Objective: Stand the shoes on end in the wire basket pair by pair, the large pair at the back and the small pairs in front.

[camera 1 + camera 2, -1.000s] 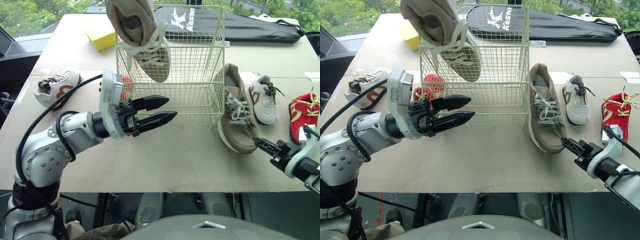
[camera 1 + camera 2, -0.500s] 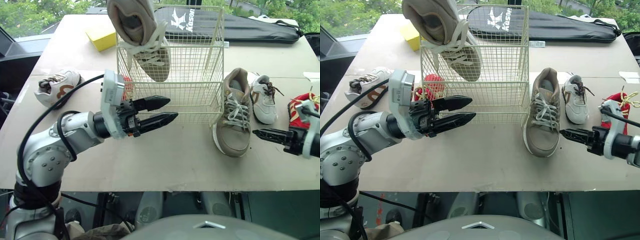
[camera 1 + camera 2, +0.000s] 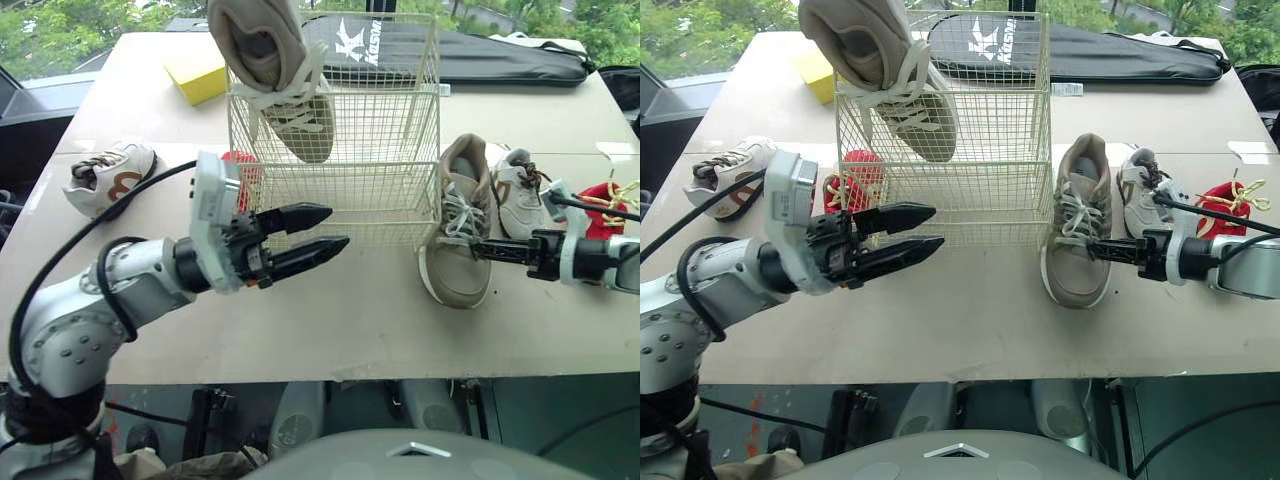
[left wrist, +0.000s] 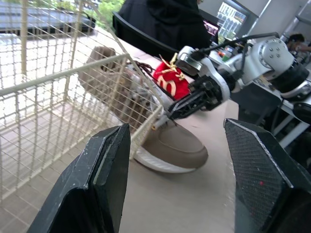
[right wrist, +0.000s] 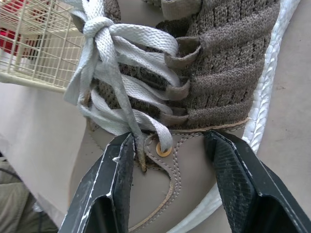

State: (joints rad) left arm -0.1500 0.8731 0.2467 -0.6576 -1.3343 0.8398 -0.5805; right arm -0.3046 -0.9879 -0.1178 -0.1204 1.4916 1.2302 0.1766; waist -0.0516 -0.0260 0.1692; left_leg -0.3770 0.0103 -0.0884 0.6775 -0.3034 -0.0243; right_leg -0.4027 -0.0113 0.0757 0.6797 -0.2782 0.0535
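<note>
Claws spread, nothing in hand: my right claw [image 3: 1098,246] is open at the lower laces of the large tan shoe [image 3: 452,280], one finger to either side of the lacing and not yet closed on it. That shoe lies flat on its sole on the counter [image 3: 380,310], just beside the right wall of the wire basket [image 3: 340,190]. My left claw [image 3: 338,227] hovers in front of the basket, its fingers parted and empty.

Its mate, the other large tan shoe [image 3: 262,50], looks to be the only shoe delivered so far. It is propped toe-down at the basket's back left corner, with its heel well above the rim. Whether it is seated properly or merely leaning on the wire, I cannot tell.

Four small shoes wait outside on the counter. A red shoe [image 3: 853,172] sits just beside the basket's left wall, and a white and brown shoe [image 3: 105,175] lies farther left. A white shoe [image 3: 520,190] is right of the tan one, with a second red shoe [image 3: 612,198] beyond it. A yellow block [image 3: 200,75] and a black bag [image 3: 480,55] sit at the far side.

By my reckoning the job is early: half the large pair is in, and both small pairs are untouched.
</note>
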